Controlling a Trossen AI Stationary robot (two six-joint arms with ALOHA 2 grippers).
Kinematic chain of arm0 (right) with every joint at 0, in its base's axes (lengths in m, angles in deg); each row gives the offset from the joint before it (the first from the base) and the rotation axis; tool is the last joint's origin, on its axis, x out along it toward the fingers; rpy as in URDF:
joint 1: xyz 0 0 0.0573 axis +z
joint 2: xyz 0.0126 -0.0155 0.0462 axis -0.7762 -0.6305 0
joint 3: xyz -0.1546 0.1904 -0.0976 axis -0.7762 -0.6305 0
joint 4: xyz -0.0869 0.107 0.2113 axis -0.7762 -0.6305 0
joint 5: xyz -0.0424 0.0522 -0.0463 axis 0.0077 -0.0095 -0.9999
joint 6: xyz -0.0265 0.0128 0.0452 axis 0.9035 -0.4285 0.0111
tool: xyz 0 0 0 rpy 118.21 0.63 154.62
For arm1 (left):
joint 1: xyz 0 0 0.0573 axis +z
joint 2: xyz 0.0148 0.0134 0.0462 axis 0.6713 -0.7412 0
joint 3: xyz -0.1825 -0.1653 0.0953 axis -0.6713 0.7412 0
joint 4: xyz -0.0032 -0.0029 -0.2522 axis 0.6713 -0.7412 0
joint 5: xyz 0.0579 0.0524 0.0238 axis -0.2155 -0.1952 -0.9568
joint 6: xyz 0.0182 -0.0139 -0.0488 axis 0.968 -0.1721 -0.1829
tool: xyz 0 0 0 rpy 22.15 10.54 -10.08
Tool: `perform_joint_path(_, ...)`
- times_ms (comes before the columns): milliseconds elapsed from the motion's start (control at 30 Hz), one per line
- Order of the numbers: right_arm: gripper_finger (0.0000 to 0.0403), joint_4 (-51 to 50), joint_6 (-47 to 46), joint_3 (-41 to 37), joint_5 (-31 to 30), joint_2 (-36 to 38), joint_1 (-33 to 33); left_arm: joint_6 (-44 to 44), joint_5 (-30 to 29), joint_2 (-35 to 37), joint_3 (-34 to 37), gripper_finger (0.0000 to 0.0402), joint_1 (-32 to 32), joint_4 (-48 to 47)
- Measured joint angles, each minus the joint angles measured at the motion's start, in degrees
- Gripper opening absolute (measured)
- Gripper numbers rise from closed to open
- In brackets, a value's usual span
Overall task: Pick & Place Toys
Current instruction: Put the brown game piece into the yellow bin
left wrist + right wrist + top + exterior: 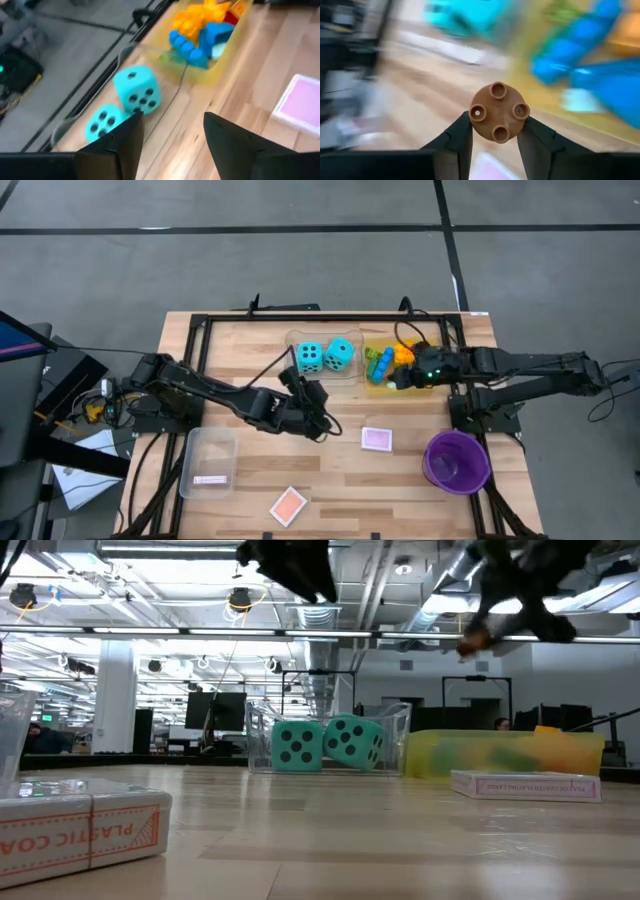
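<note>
the right hand (494, 134), raised above the yellow tray (385, 383) of bricks (382, 364) near the bench's (250, 345) far edge, grasps a round brown four-stud brick (498, 112). the left hand (172, 135), released and empty, hangs over bare bench just before the clear tray (322, 372) holding two turquoise dice (325, 356). a pink card box and an orange card box lie flat in the open near half, between a clear tray (209, 463) with a small box in it and the purple bowl (457, 460).
</note>
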Motion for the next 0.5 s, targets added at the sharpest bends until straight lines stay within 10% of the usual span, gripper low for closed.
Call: perform_joint_path(500, 0.0122, -1.1, 13.7, 0.0, 6.5, -11.2, -22.1, -2.5, 1.3, 3.5, 0.0, 0.0139, 0.0, -2.6)
